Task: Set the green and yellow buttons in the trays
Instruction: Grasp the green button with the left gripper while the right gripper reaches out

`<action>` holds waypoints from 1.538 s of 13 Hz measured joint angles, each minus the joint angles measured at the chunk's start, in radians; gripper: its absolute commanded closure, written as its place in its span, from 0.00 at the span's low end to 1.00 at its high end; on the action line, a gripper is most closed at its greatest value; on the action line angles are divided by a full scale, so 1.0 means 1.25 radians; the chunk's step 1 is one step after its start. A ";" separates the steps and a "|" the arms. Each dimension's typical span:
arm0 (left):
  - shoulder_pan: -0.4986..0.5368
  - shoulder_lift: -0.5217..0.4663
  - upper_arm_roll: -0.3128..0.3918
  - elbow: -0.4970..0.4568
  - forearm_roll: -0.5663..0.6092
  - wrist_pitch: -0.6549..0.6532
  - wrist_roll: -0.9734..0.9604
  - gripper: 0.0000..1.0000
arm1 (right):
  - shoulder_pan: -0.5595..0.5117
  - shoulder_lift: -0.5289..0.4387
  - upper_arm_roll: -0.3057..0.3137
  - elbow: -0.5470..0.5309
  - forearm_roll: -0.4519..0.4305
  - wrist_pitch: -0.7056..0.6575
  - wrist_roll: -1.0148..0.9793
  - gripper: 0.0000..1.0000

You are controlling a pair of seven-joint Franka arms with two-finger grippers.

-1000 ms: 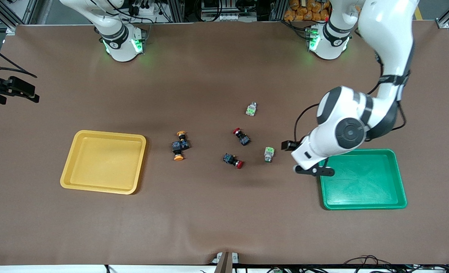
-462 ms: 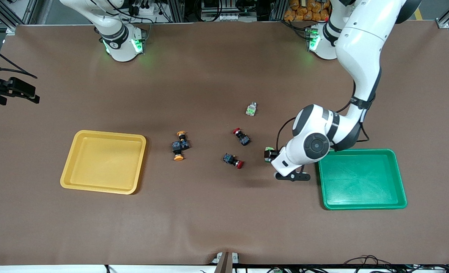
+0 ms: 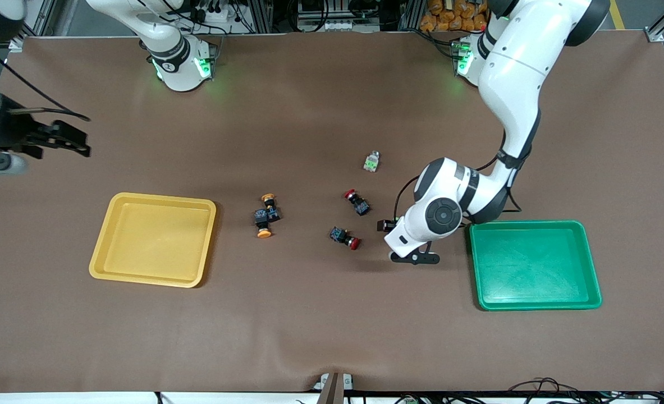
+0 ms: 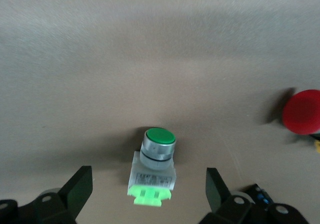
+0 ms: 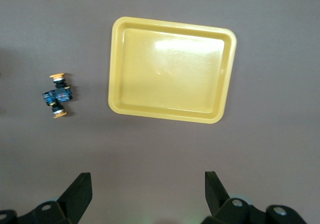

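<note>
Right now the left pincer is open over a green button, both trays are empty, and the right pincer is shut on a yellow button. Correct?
Not quite. The right pincer is open and holds nothing, as the right wrist view shows; the yellow buttons lie on the table. The rest stands: the left pincer is open over a green button, and the yellow tray and green tray are empty.

This is a robotics lab or test workshop. 2 white robot arms (image 3: 511,73) are bolted at one edge of a wide table (image 3: 309,325) covered with a plain brown mat, their bases (image 3: 183,67) glowing with green status lights. Along that edge stand aluminium frame rails (image 3: 45,17), bundled cables (image 3: 208,11) and electrical gear. More cables (image 3: 539,386) trail along the table's edge nearest the front camera.
</note>
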 measured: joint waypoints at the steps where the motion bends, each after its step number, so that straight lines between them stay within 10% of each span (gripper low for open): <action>1: 0.000 0.007 0.001 0.000 0.000 0.000 0.000 0.45 | 0.015 0.001 0.001 0.000 0.000 0.000 0.021 0.00; 5: 0.001 0.014 0.004 0.002 0.000 0.001 -0.008 1.00 | 0.078 0.003 0.001 0.000 0.001 0.000 0.115 0.00; 20: 0.083 -0.040 0.013 0.074 0.009 -0.107 -0.047 1.00 | 0.282 0.141 0.001 -0.015 0.037 0.145 0.297 0.00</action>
